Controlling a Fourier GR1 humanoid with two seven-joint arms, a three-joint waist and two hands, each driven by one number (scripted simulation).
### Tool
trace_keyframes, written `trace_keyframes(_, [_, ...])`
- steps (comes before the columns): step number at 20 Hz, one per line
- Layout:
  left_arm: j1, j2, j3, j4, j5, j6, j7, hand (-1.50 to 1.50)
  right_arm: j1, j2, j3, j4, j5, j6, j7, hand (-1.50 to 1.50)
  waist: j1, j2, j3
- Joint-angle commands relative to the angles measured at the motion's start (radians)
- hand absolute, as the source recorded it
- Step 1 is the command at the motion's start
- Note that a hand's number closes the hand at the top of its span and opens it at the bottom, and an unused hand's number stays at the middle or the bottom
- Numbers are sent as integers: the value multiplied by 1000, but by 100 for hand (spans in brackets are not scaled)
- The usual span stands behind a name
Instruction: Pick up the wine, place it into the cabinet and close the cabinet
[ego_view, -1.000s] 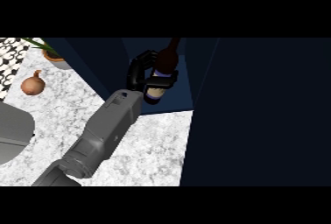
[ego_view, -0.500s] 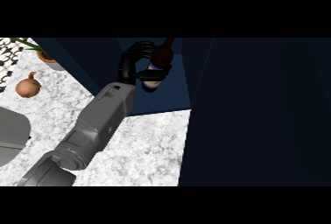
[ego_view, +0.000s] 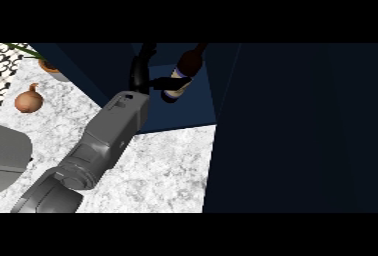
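The wine bottle (ego_view: 187, 64), dark with a pale label, stands inside the open dark blue cabinet (ego_view: 177, 112). My left hand (ego_view: 140, 70) is inside the cabinet just left of the bottle. Its fingers stretch up and away from the glass, with blue showing between them and the bottle. Only the thumb (ego_view: 168, 83) reaches across to the label. The hand is open. The grey forearm (ego_view: 111, 130) runs in from the lower left. My right hand does not show.
The cabinet's open door (ego_view: 295, 130) fills the right side as a tall dark panel. An onion (ego_view: 29, 100) and a potted plant (ego_view: 52, 67) sit on the marble counter (ego_view: 162, 170) at the left. A grey rounded shape (ego_view: 11, 157) lies at the left edge.
My hand carried the bottle deeper into the cabinet, then uncurled: the fingers that ringed the bottle now stand off it to the left. The whole scene has drifted slightly left.
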Motion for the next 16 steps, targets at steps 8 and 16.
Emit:
trace_keyframes(8, [-38, 12, 64, -46, 52, -179, -42, -150, 41, -22, 25, -120, -18, 8, 26, -150, 11, -3, -2])
trace_keyframes(16, [-49, -14, 115, -88, 96, -331, -97, 150, 87, -40, 12, -159, -30, -2, 42, -150, 34, -17, -1])
